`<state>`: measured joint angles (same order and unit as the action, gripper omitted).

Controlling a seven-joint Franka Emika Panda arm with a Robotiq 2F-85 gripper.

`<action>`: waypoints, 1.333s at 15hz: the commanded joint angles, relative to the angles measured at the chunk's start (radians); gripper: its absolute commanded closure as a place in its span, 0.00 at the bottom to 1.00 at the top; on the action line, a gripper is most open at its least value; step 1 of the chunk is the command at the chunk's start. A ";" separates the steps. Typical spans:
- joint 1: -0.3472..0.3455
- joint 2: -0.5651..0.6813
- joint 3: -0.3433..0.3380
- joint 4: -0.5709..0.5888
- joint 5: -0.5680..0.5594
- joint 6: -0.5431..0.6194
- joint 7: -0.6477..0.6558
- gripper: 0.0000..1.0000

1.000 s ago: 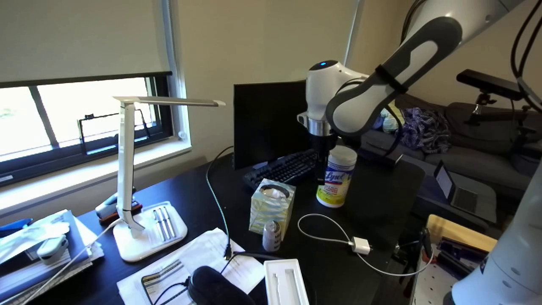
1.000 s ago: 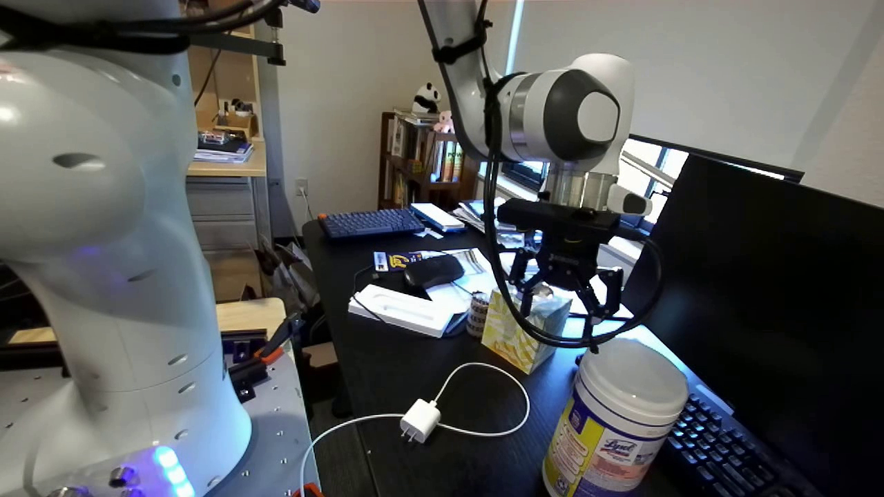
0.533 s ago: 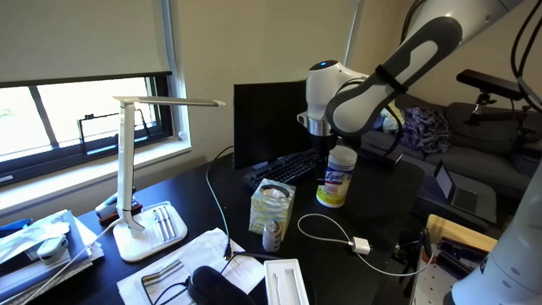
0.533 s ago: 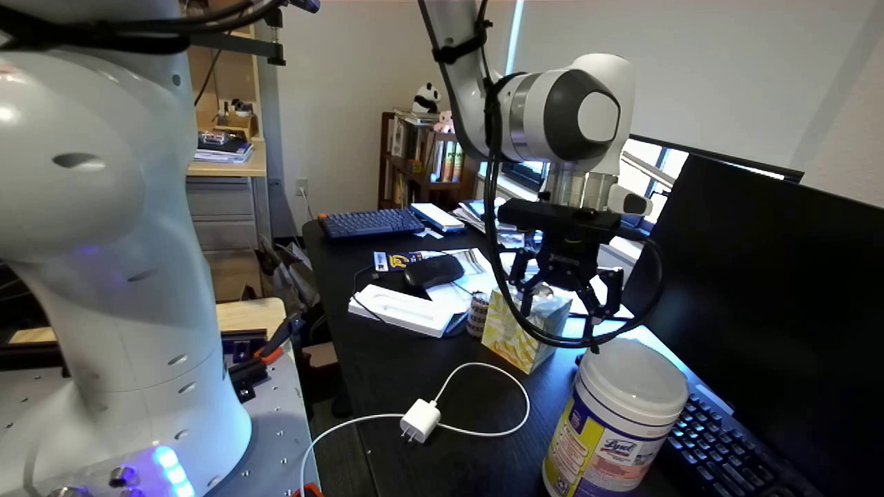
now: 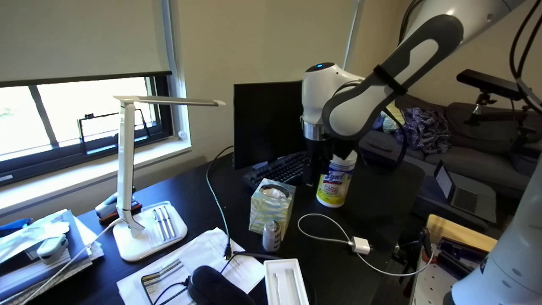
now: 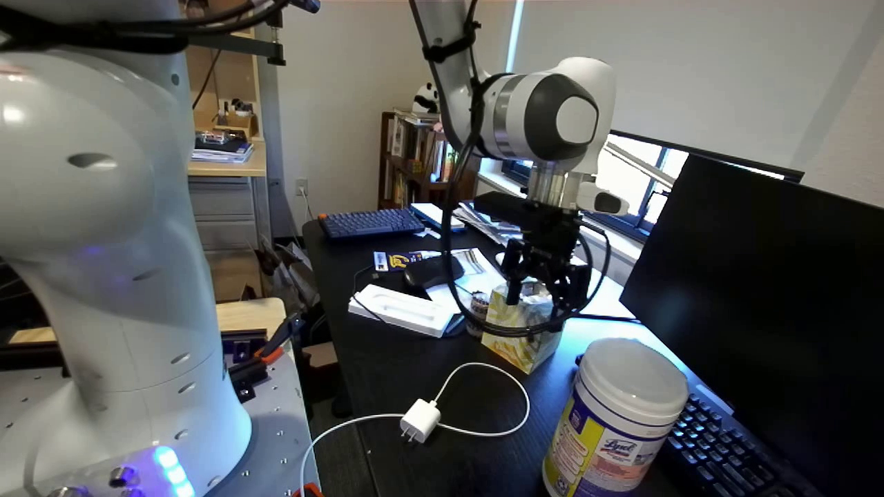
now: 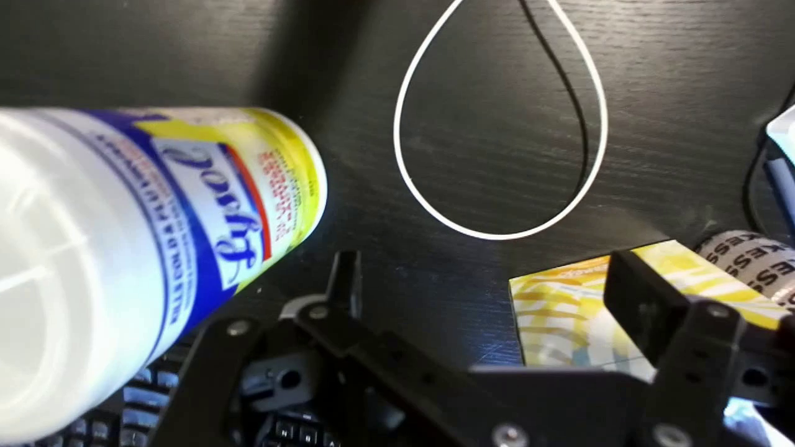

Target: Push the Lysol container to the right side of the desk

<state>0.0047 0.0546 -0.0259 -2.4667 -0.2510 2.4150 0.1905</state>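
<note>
The Lysol container [image 5: 335,186] stands upright on the dark desk [image 5: 374,207], with its white lid and yellow label showing. It is also in an exterior view [image 6: 611,435], in front of the keyboard, and at the left of the wrist view [image 7: 205,205]. My gripper [image 7: 494,288] is open and empty, its fingers wide apart. In an exterior view the gripper [image 6: 537,307] hangs over the tissue box, apart from the container. In an exterior view the gripper [image 5: 311,180] overlaps the container's upper left and hides part of its lid.
A tissue box [image 5: 271,207] and a small printed cylinder [image 5: 272,236] stand beside the container. A white charger [image 5: 360,245] with a looped cable lies nearer the desk's edge. A monitor [image 6: 746,304] and a keyboard [image 6: 718,442] are behind the container. A white tray [image 6: 400,310] lies further along.
My gripper has moved away from the container toward the tissue box and has turned a little. It was beside the container's lid before. The container has not moved.
</note>
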 commanded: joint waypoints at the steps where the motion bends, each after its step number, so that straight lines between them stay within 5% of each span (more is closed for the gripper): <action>1: 0.020 -0.038 0.020 -0.087 0.084 0.016 0.174 0.00; 3: 0.022 -0.062 0.023 -0.130 0.157 0.010 0.223 0.00; 8: 0.020 -0.031 0.021 -0.104 0.133 -0.001 0.207 0.00; 9: 0.022 -0.028 0.019 -0.112 0.127 0.075 0.346 0.00; 20: -0.068 -0.056 -0.082 -0.179 0.309 0.284 0.515 0.00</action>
<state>-0.0156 0.0264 -0.0752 -2.6078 0.0226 2.6461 0.6773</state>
